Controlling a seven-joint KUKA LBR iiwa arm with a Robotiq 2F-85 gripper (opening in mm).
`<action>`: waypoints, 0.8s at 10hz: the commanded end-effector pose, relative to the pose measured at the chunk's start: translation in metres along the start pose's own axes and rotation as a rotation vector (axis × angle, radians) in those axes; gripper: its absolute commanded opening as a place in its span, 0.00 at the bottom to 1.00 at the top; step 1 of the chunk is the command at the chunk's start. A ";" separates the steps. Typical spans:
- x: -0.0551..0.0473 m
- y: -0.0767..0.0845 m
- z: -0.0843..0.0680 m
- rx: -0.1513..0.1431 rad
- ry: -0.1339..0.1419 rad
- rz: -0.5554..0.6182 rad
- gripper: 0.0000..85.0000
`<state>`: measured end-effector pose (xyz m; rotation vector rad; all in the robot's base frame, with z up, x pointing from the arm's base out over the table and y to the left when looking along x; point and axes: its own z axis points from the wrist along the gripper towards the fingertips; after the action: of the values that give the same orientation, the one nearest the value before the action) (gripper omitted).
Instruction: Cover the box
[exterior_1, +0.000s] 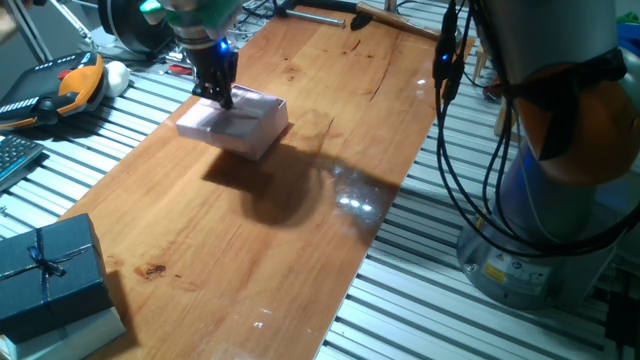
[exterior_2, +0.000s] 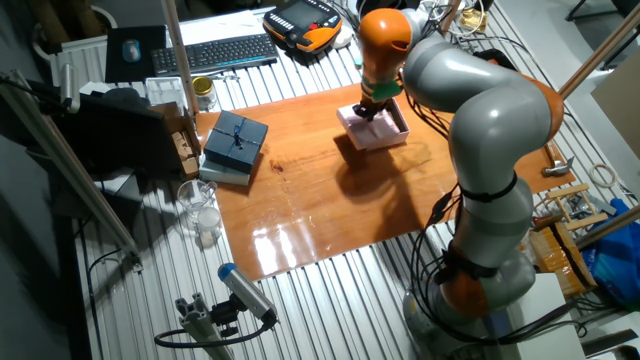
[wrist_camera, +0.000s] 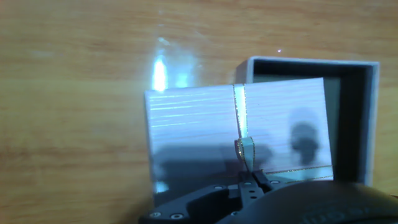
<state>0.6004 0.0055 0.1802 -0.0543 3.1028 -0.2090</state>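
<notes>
The box (wrist_camera: 357, 112) sat on the wooden bench (exterior_1: 300, 250), toward its far end in one fixed view: square, low-walled pale card with a darker inside. Over it, shifted off to one side and leaving one strip of the hollow uncovered, hung the lid (wrist_camera: 199, 143), a flat square of finely ribbed pale pink card crossed by a thin glinting string. The end effector (wrist_camera: 249, 177) was pinched together on that string where the strands met (its fingertips barely showed at the frame's lower edge). In the other fixed view the arm (exterior_2: 480, 110) hid part of the box. A dark blue ribboned box (exterior_1: 45, 265) stood well apart, cut off by the frame edge.
</notes>
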 end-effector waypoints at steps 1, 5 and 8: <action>-0.003 -0.009 0.001 0.001 0.002 0.012 0.00; -0.010 -0.048 0.002 0.024 0.022 0.095 0.00; -0.010 -0.065 0.008 0.040 0.020 0.096 0.00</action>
<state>0.6129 -0.0603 0.1804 0.1002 3.1096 -0.2693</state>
